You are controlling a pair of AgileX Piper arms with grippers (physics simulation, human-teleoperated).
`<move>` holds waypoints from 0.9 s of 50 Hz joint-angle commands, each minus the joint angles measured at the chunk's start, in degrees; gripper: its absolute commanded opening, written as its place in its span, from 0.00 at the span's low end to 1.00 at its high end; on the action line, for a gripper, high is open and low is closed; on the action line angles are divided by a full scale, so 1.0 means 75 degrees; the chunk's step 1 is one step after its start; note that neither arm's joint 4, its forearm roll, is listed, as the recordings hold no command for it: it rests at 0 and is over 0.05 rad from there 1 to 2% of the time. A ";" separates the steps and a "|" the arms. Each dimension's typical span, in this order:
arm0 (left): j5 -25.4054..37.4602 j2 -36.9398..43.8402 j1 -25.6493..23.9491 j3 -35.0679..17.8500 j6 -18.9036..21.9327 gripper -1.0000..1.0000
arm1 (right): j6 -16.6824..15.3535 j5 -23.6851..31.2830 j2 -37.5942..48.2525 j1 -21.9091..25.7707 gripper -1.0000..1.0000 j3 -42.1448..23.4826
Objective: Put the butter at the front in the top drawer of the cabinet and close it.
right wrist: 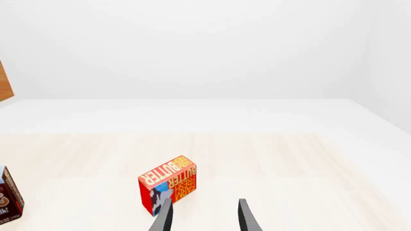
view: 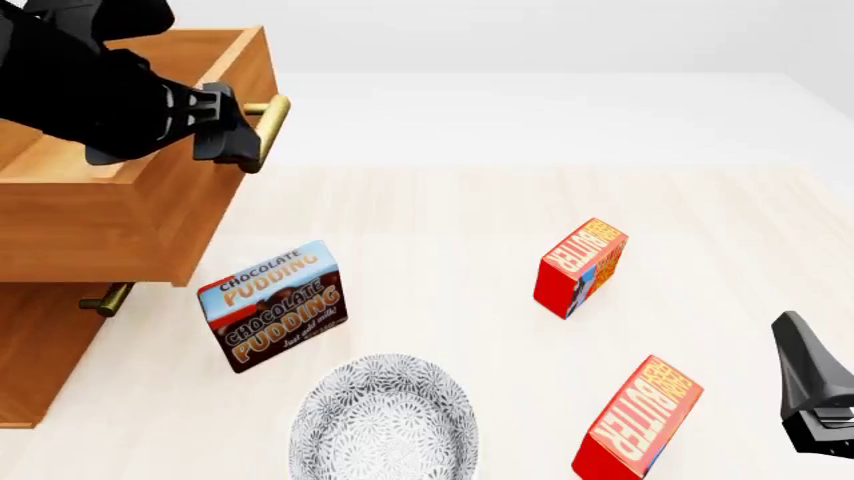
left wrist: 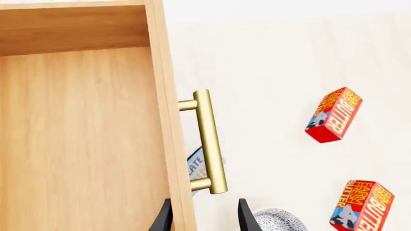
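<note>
The butter (view: pixel 638 418) at the front lies tilted on the table near the front edge, also seen as the butter (left wrist: pixel 363 207) in the left wrist view. My right gripper (view: pixel 809 395) hovers open to its right, apart from it, fingers (right wrist: pixel 246 217) empty. The cabinet (view: pixel 40 350) stands at the left with its top drawer (view: pixel 134 215) pulled out and its inside (left wrist: pixel 77 144) bare. Beside the drawer's brass handle (view: pixel 267 125), my left gripper (view: pixel 238 140) is open, its fingers (left wrist: pixel 164 219) holding nothing, one on each side of the handle's (left wrist: pixel 207 142) end.
A second butter carton (view: pixel 581 268) stands farther back, and shows ahead of the right fingers (right wrist: pixel 168 185). A Chocolate Pudding box (view: pixel 274 305) sits below the open drawer. A patterned plate (view: pixel 384 420) lies at the front centre. The lower drawer's handle (view: pixel 104 298) pokes out.
</note>
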 commanded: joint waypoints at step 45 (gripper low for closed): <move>0.1690 0.0605 -0.0341 -0.2752 0.0879 1.00 | -0.0004 0.0006 -0.0010 0.0001 1.00 0.0003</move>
